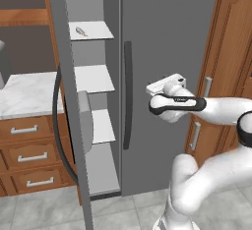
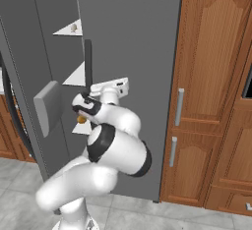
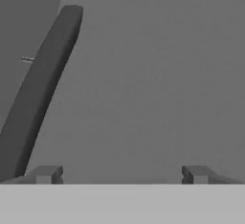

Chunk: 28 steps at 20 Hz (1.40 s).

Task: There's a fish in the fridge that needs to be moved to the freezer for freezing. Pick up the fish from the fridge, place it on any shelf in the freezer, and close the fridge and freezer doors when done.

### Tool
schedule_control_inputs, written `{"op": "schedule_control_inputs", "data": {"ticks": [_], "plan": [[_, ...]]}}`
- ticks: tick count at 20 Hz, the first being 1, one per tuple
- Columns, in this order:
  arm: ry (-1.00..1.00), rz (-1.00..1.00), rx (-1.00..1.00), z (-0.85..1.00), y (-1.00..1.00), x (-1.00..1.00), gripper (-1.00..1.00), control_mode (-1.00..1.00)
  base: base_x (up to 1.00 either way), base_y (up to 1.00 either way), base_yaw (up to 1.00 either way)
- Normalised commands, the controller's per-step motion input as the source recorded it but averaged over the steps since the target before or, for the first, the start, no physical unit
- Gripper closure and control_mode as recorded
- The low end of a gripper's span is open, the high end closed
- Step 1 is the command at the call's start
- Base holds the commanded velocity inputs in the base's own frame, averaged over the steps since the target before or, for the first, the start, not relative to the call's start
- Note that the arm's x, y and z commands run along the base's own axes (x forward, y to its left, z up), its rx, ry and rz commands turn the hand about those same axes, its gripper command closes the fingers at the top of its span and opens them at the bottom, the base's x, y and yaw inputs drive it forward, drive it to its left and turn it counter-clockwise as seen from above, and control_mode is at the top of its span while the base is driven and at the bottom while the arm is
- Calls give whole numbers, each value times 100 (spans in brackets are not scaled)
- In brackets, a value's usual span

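In the left base view, the fish [image 1: 80, 31] lies on the top shelf [image 1: 91, 30] of the open freezer [image 1: 93, 106]. In the right base view, the fridge door [image 2: 133, 37] is shut. In the hand view, the tool [image 3: 120, 174] is wide and holds nothing, near the dark handle [image 3: 40, 89].

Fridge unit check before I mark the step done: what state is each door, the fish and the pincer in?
fridge door: shut.
freezer door: swung open.
fish: lying on the top freezer shelf.
pincer: open, empty, facing the fridge door beside its dark handle.
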Motion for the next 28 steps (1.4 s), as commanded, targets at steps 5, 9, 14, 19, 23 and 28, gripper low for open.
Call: {"op": "schedule_control_inputs", "data": {"ticks": [5,9,14,19,23,28], "plan": [[0,-28,-20,100,-56,-47,-100,-100,0,0,0],[-5,-19,-9,100,-58,-45,-100,-100,0,0,0],[-20,0,0,100,-34,-64,-100,-100,0,0,0],[-1,0,0,100,-39,-86,-100,-100,0,0,0],[17,0,0,100,-31,-73,-100,-100,0,0,0],[49,0,2,78,-1,-98,-100,-100,0,0,0]]}}
